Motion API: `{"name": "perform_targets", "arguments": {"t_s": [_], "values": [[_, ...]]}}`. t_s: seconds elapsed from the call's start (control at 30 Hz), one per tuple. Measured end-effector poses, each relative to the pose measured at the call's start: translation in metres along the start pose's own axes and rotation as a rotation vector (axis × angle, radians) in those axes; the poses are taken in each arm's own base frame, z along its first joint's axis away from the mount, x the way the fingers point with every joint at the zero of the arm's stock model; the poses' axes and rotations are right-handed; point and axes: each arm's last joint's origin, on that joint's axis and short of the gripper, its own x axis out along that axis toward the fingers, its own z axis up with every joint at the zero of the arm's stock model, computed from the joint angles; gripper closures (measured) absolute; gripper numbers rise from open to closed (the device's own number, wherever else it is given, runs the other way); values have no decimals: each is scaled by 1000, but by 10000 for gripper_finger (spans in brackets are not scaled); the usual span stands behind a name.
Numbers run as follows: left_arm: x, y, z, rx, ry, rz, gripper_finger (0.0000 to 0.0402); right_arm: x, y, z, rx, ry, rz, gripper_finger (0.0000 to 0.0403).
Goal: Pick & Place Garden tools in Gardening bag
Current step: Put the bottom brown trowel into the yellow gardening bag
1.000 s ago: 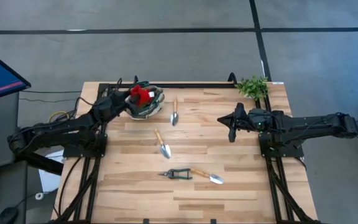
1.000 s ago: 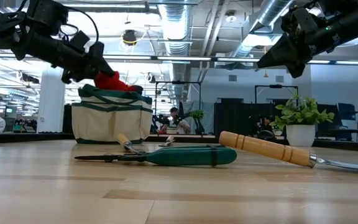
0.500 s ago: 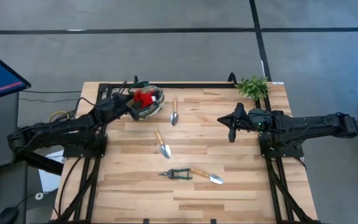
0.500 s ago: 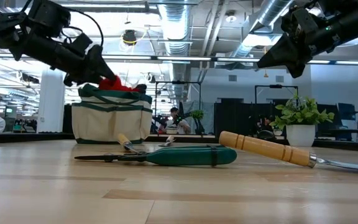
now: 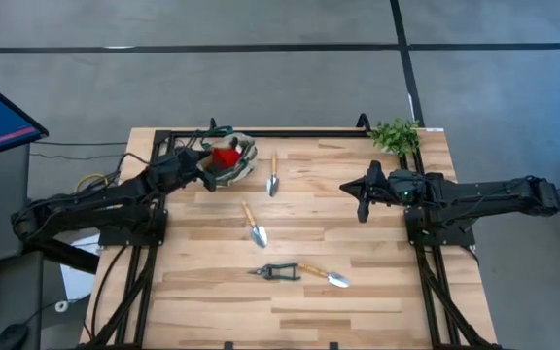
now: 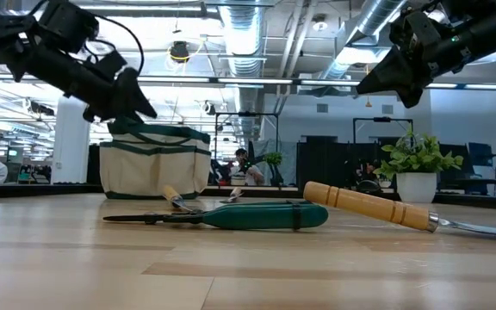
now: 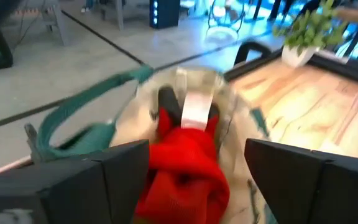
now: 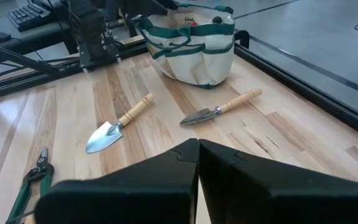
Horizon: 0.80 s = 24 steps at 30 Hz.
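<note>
The beige gardening bag (image 5: pixel 233 160) with green trim stands at the table's far left and also shows in the low view (image 6: pixel 155 164). The red glove (image 7: pixel 185 168) lies inside it (image 5: pixel 224 156). My left gripper (image 5: pixel 205 167) is open just above the bag's left rim (image 6: pixel 139 102), one finger on each side of the glove, above it. Three wooden-handled trowels (image 5: pixel 273 173) (image 5: pixel 255 226) (image 5: pixel 325 276) and the green-handled shears (image 5: pixel 275 272) lie flat on the table. My right gripper (image 5: pixel 362 194) is shut and empty, raised at the right.
A small potted leafy plant (image 5: pixel 397 134) stands at the far right corner. A black frame rail (image 5: pixel 290 133) runs along the table's far edge. The bag's green handle loops (image 7: pixel 73 118) hang outside its rim.
My left gripper has gone down to the bag with the red glove and let it go. The glove, first held above the rim, now lies inside the bag, hidden in the low view.
</note>
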Motion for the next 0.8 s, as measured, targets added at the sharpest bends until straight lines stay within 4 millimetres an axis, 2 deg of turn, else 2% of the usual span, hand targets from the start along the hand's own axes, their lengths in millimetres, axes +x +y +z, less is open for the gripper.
{"name": "perform_targets", "arguments": {"t_s": [0.17,0.33,0.6,0.7,0.8], "values": [[-12,0,14,-29,-94,-72,183,0,0,0,-10,0,0,402],[-23,-2,21,-70,-150,-210,243,0,0,0,-10,0,0,402],[-30,-11,23,-84,-151,-372,350,0,0,0,-9,0,0,402],[-32,-16,22,-22,-158,-406,386,0,0,0,-9,0,0,402],[-34,-20,21,11,-162,-419,398,0,0,0,-1,0,0,402]]}}
